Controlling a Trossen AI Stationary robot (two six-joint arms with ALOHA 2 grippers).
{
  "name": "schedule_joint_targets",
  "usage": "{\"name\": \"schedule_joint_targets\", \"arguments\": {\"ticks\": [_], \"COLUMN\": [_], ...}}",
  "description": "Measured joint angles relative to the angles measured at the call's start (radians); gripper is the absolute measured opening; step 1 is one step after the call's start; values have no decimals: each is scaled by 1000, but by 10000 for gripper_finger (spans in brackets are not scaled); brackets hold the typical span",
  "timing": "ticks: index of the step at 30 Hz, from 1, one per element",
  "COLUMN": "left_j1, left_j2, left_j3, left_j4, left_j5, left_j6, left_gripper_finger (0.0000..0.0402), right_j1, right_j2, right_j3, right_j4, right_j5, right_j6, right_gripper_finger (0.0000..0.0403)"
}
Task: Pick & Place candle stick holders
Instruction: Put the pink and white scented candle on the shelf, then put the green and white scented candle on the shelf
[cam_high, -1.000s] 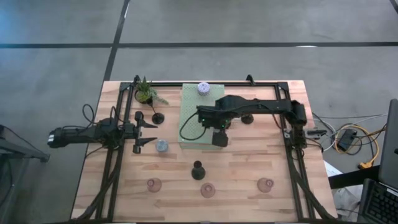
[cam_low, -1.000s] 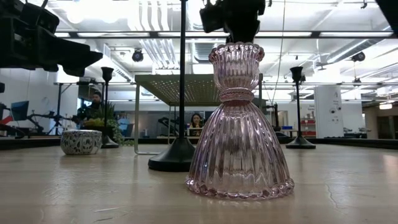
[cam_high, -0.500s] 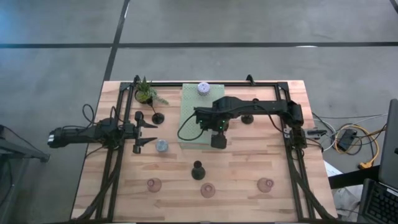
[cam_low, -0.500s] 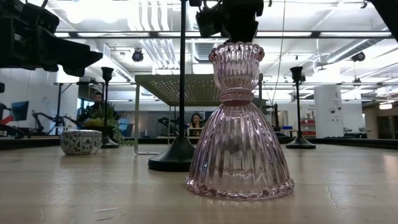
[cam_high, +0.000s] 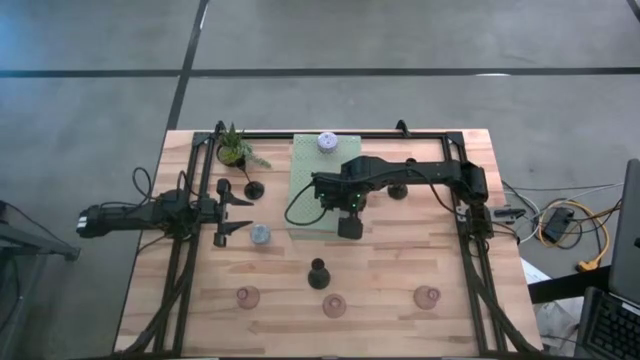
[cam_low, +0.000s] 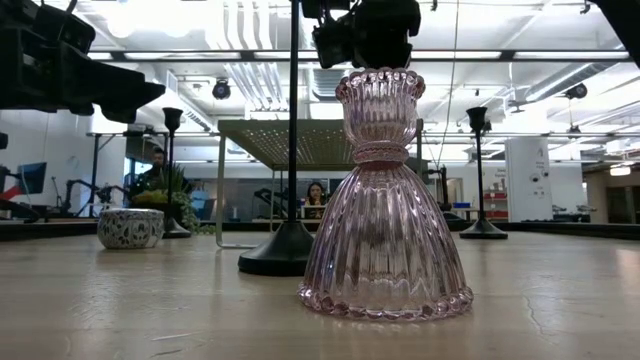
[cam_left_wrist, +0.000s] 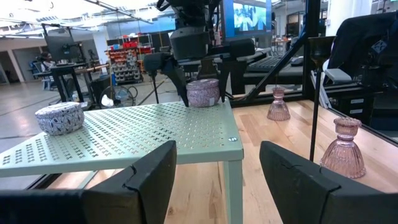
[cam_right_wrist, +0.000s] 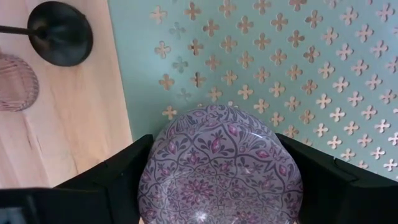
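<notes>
My right gripper (cam_high: 347, 225) is over the near right corner of the pale green stand (cam_high: 310, 185), opening around a lilac patterned cup (cam_left_wrist: 203, 92). A second patterned cup (cam_high: 326, 141) stands at the stand's far edge. My left gripper (cam_high: 238, 215) is open and empty at the table's left, next to a pale blue cup (cam_high: 260, 235). Black candlesticks stand on the table: one (cam_high: 250, 187) left of the stand, one (cam_high: 318, 272) near of it, one (cam_high: 397, 188) right of it. Three pink glass holders (cam_high: 247, 296) (cam_high: 334, 306) (cam_high: 427, 296) stand along the near edge. My right gripper is letting go of the lilac cup's round side wall (cam_right_wrist: 152, 168), one finger on each opposite side. The fingers (cam_left_wrist: 181, 84) come from above, pointing down. The cup is upright, its base at the stand's surface near the corner; whether it rests there I cannot tell.
A small potted plant (cam_high: 235, 150) stands at the far left corner. A black frame (cam_high: 190, 250) runs along the table's left, right and far sides. In the low view a pink holder (cam_low: 385, 200) stands close in front. People sit in the room behind.
My right gripper has gone a little down over the stand, carrying the lilac cup upright.
</notes>
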Motion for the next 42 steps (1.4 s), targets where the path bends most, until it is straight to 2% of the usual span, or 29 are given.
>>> {"name": "schedule_joint_targets", "arguments": {"ticks": [9, 22, 29, 33, 38, 40, 42], "left_j1": [0, 0, 0, 0, 0, 0, 0], "left_j2": [0, 0, 0, 0, 0, 0, 0], "left_j3": [0, 0, 0, 0, 0, 0, 0], "left_j4": [0, 0, 0, 0, 0, 0, 0], "left_j5": [0, 0, 0, 0, 0, 0, 0], "left_j6": [0, 0, 0, 0, 0, 0, 0], "left_gripper_finger": [236, 236, 236, 236, 236, 236, 236], "right_j1": [-6, -7, -20, -25, -23, -18, 2], "right_j2": [0, -15, -44, -89, -183, -232, -291], "right_j3": [0, 10, 10, 10, 9, 2, -24], "right_j4": [-4, -12, -16, -29, -55, -55, -45], "right_j5": [-1, 3, -5, -74, -78, -65, 18], "right_j6": [18, 2, 26, 92, 150, 159, 158], "right_gripper_finger": [364, 373, 397, 399, 398, 398, 398]}}
